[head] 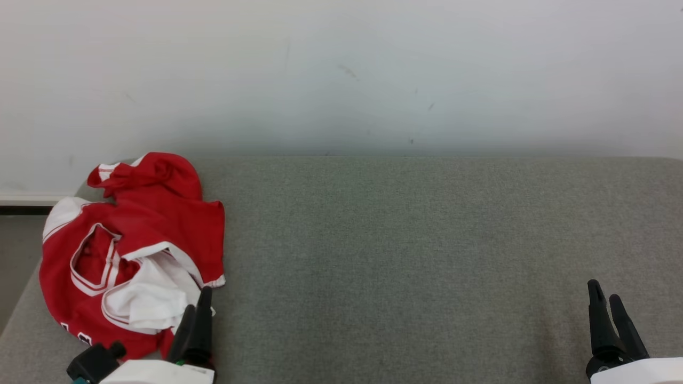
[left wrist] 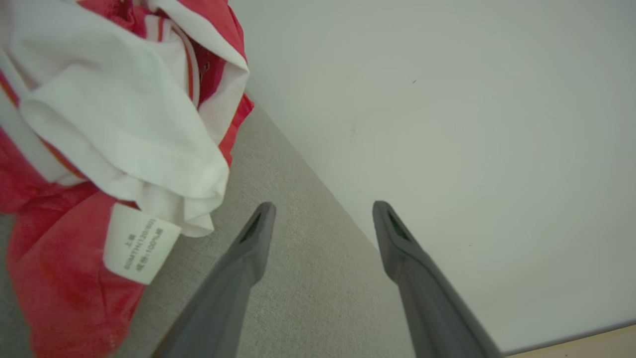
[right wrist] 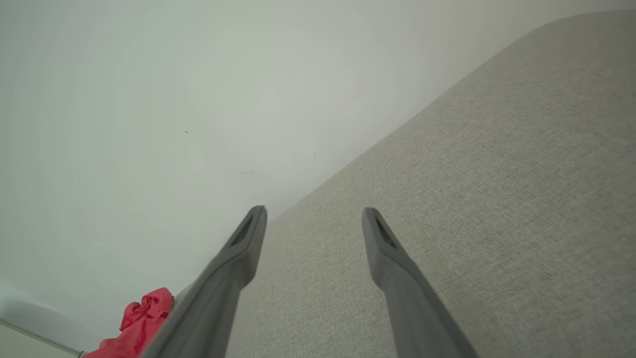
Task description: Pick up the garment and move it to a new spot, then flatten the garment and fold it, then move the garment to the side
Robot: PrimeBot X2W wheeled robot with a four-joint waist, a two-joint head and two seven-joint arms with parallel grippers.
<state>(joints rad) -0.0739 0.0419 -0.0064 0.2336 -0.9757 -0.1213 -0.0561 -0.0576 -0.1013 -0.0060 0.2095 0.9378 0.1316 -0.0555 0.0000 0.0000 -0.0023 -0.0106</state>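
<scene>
The garment [head: 133,245] is a red and white jersey, crumpled in a heap at the left end of the grey padded table [head: 427,256]. My left gripper [head: 197,301] stands open at the heap's lower right edge, fingers pointing up beside the white folds. In the left wrist view the garment [left wrist: 99,129] lies to the left of my open left gripper [left wrist: 323,214], with a white care label [left wrist: 140,243] hanging near the left finger; nothing sits between the fingers. My right gripper [head: 603,298] is open over bare table at the lower right, empty. In the right wrist view the garment [right wrist: 141,323] shows far off behind the open right gripper [right wrist: 313,216].
A pale wall [head: 341,74] rises directly behind the table's far edge. The table's left corner is rounded, with floor [head: 16,256] beyond it. Wide grey surface stretches from the heap to the right end.
</scene>
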